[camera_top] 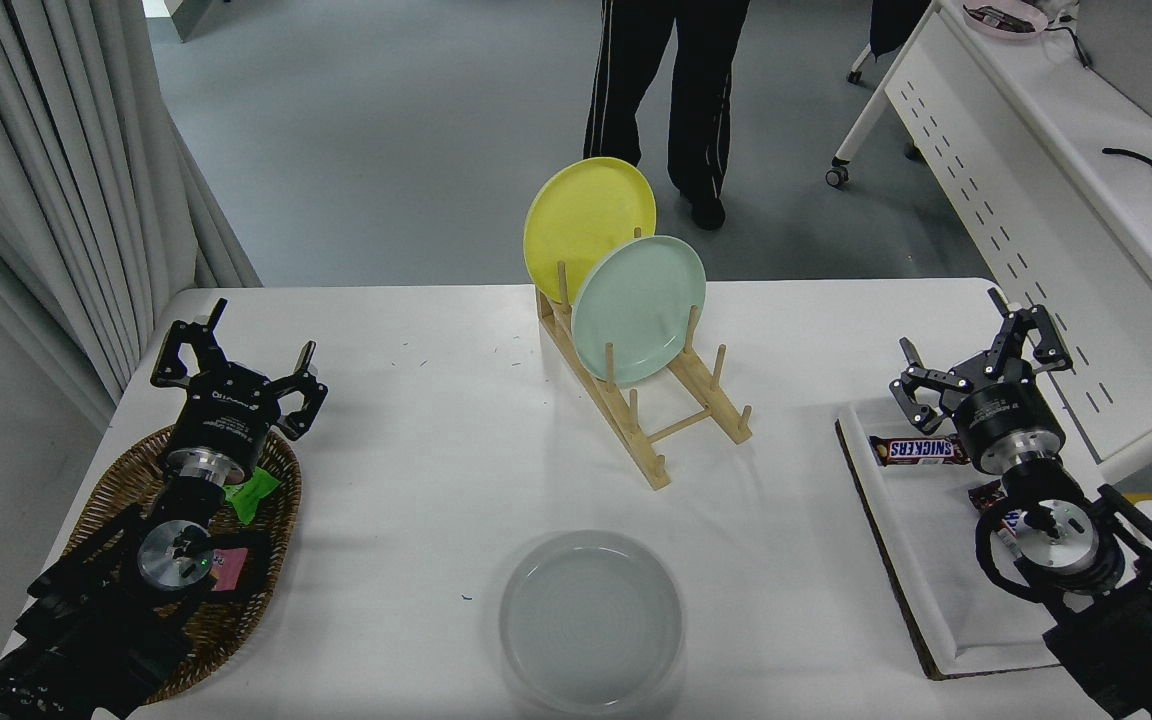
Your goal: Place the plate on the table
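- Glossy round grey-white plate (pixel 591 620) lies flat on the smooth white bench (pixel 416 450), near edge.
- Right tool (pixel 981 362) hangs empty over the white tray's (pixel 921 575) far corner, prongs spread.
- Left tool (pixel 236 365), prongs splayed, sits over the woven basket (pixel 126 480).

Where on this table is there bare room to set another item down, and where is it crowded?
The table is bare between the wicker basket and the wooden rack, and between the rack and the white tray. The near middle holds the plate. The left claw hangs over the basket, the right claw over the tray: both edges are crowded.
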`<state>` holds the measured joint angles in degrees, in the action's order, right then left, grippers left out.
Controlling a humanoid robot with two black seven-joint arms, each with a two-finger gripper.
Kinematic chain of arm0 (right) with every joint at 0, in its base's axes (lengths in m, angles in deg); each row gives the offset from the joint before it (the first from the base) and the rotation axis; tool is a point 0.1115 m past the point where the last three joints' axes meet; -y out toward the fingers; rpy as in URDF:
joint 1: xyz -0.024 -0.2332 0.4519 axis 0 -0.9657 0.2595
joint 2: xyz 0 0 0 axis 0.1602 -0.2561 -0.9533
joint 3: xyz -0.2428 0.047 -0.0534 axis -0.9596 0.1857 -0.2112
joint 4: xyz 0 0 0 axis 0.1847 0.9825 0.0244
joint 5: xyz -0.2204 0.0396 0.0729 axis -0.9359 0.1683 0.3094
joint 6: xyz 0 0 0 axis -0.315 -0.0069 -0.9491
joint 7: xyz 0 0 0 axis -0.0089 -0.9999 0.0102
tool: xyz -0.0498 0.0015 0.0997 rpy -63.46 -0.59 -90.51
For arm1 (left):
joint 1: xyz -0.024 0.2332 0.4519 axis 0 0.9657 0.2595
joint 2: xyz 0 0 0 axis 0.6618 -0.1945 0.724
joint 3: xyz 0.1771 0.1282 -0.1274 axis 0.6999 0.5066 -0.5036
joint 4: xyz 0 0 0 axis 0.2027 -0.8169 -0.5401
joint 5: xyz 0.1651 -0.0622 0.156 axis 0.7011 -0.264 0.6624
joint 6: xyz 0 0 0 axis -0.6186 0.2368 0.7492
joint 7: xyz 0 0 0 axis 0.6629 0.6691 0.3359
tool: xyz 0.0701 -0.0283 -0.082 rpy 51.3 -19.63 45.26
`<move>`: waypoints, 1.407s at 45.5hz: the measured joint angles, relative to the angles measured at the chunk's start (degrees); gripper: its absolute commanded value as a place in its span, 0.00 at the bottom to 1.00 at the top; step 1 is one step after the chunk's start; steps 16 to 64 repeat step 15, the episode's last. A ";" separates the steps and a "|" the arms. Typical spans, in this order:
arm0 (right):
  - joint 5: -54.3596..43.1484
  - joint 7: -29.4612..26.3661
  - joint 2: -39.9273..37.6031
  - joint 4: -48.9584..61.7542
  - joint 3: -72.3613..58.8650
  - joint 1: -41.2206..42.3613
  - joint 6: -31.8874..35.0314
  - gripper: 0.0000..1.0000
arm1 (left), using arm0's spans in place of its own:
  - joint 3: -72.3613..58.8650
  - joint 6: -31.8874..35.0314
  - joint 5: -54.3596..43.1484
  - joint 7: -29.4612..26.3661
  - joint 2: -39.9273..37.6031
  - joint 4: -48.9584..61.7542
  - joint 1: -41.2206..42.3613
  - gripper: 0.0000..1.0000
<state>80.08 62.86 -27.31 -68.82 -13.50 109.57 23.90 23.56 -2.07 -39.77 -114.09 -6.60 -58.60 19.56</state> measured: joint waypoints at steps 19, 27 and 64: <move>0.45 0.13 2.89 1.89 0.01 0.33 0.78 1.00 | 0.00 0.00 -0.01 0.00 0.00 0.00 0.00 1.00; 0.45 0.13 2.89 1.89 0.01 0.33 0.78 1.00 | 0.00 0.00 -0.01 0.00 0.00 0.00 0.00 1.00; 0.45 0.13 2.89 1.89 0.01 0.33 0.78 1.00 | 0.00 0.00 -0.01 0.00 0.00 0.00 0.00 1.00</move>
